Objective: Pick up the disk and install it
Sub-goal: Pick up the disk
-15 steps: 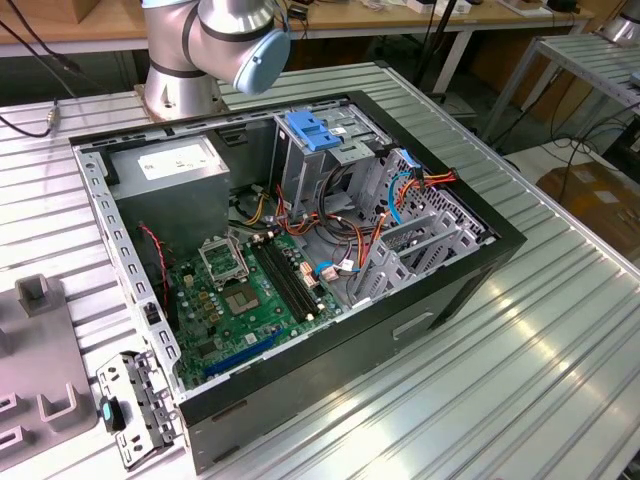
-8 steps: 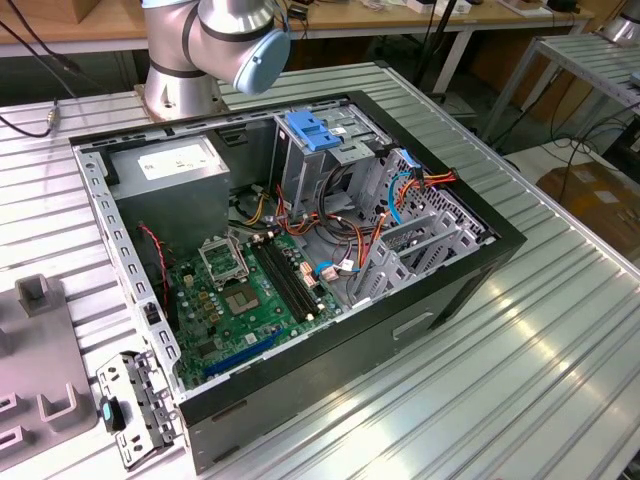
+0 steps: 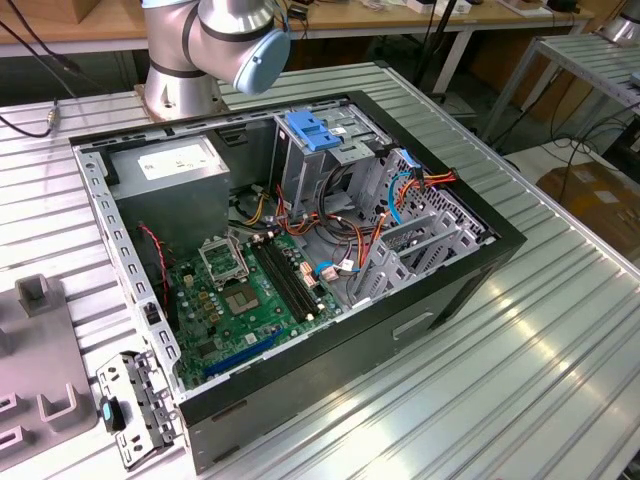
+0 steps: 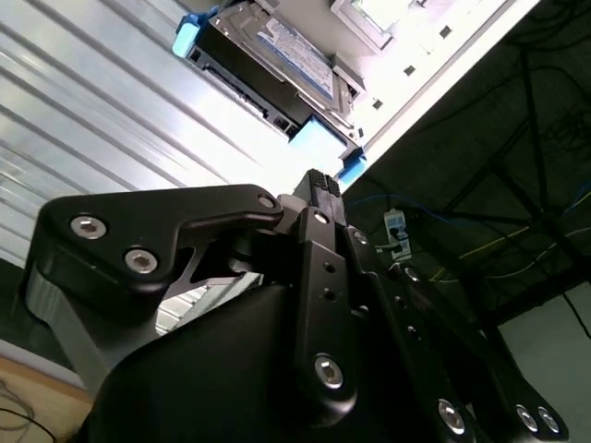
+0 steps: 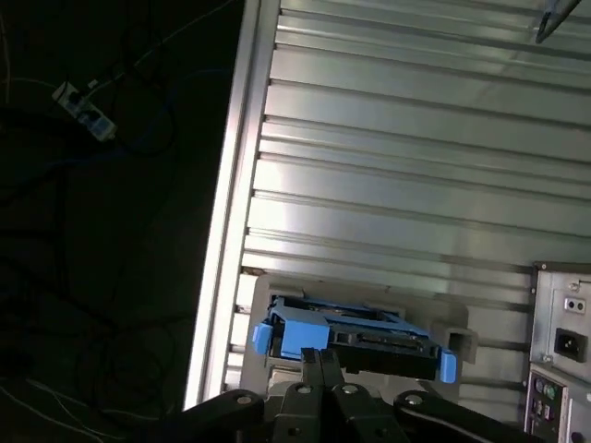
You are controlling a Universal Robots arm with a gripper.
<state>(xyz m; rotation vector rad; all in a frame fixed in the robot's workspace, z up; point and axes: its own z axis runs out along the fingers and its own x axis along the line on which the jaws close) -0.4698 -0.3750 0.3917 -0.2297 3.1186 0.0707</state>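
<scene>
The disk [image 4: 268, 57] is a flat silver-black drive with a printed label and blue side rails [image 4: 186, 37]. It rests in a grey holder on the ribbed metal table, close to the table's edge. In the first wrist view the disk [image 5: 369, 334] lies just beyond my black fingertips [image 5: 312, 358]. My gripper [image 4: 319, 181] hovers a short way off the disk, not touching it. Its two fingers are pressed together, shut, with nothing between them. The exterior view has the arm's base and elbow [image 3: 225, 40] behind the open computer case [image 3: 300, 250].
Inside the case are a grey power supply [image 3: 175, 175], a blue slotted bracket [image 3: 315, 130] on the drive cage, a green motherboard [image 3: 250, 290] and loose cables. The case's rear panel [image 5: 563, 341] stands near the disk. Past the table edge [image 5: 226, 231] is dark floor with cables.
</scene>
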